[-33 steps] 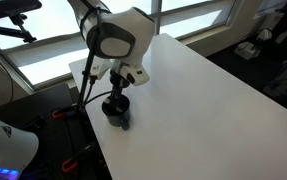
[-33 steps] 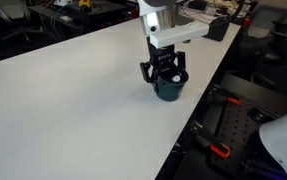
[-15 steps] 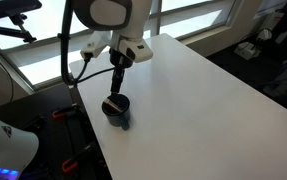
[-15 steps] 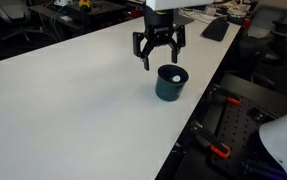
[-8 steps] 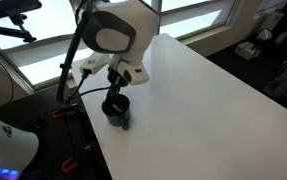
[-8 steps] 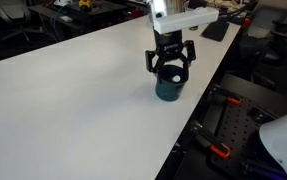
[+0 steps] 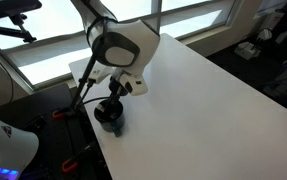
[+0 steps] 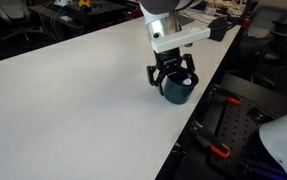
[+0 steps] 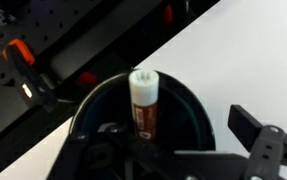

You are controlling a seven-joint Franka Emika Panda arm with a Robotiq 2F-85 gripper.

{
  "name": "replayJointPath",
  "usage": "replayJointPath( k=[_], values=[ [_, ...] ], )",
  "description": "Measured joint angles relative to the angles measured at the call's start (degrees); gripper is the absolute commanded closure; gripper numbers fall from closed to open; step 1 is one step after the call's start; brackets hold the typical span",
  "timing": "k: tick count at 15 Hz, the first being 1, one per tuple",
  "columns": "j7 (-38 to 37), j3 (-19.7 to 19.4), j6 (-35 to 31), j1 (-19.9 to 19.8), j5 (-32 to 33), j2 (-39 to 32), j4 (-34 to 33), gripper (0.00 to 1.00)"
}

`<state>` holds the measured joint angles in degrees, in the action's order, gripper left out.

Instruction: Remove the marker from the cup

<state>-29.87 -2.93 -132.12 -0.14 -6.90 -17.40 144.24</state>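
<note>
The dark navy cup stands near the edge of the white table, and both exterior views show it. In the wrist view the marker stands upright inside the cup. It has a reddish-brown body and a white top. My gripper is low over the cup mouth with its fingers spread. In the wrist view the gripper is open. One finger is outside the rim on the table side, and the other is lost in the dark. The marker is not gripped.
The table edge runs right beside the cup, with dark floor, cables and red-handled tools below. A keyboard lies at the far end of the table. Windows are behind the arm.
One second ago the gripper was raised and off to the side of the cup. It came back over the cup and has dropped lower onto its mouth. The cup seems nudged slightly toward the edge.
</note>
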Motion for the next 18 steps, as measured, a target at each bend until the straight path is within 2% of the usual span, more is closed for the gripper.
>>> replayJointPath(
  k=[11,18],
  values=[
    [-3.1,0.0,-0.1,4.0,0.1,-1.0,-5.8,0.00],
    [-4.3,0.0,-0.2,5.0,0.1,-0.9,-7.2,0.00]
  ],
)
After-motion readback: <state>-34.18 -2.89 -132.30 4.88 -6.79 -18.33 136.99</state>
